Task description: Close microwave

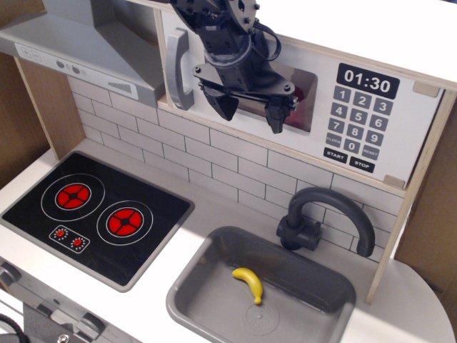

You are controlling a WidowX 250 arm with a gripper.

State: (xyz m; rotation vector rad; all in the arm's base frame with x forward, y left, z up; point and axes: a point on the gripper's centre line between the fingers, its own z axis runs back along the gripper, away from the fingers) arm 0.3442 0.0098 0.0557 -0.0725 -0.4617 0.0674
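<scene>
The microwave is set in the upper wall, with a black keypad and clock digits reading 01:30 at its right. Its white door lies nearly flush with the front. The grey bar handle stands at the door's left edge. My gripper is open and empty, fingers pointing down, right in front of the door window. The arm hides much of the window; I cannot tell whether it touches the door.
A grey range hood sits at the upper left. A black two-burner hob is at the lower left. A grey sink holds a yellow banana. A dark tap stands behind it.
</scene>
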